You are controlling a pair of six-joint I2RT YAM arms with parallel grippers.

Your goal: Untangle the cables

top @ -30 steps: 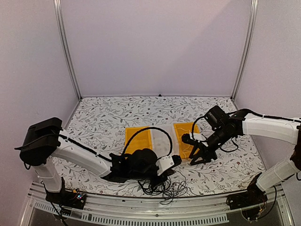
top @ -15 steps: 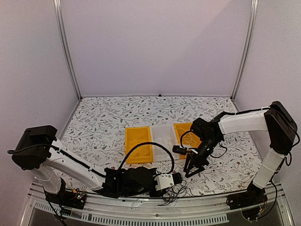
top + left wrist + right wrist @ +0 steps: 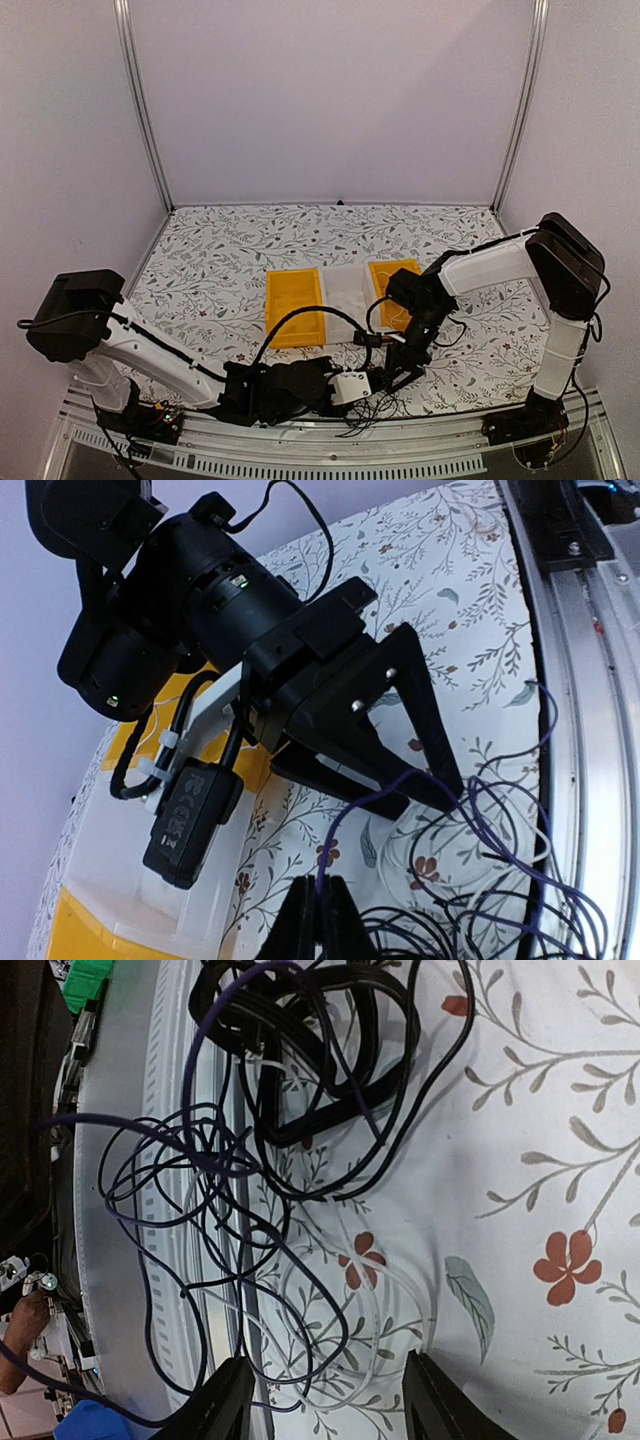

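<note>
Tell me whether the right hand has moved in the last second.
Yes. The right hand has left the right orange sheet, coming nearer and leftward to the cables by the front rail.

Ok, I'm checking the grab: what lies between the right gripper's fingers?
In the right wrist view, loops of the pale cable and a dark cable strand lie on the tablecloth between the open right gripper fingers.
</note>
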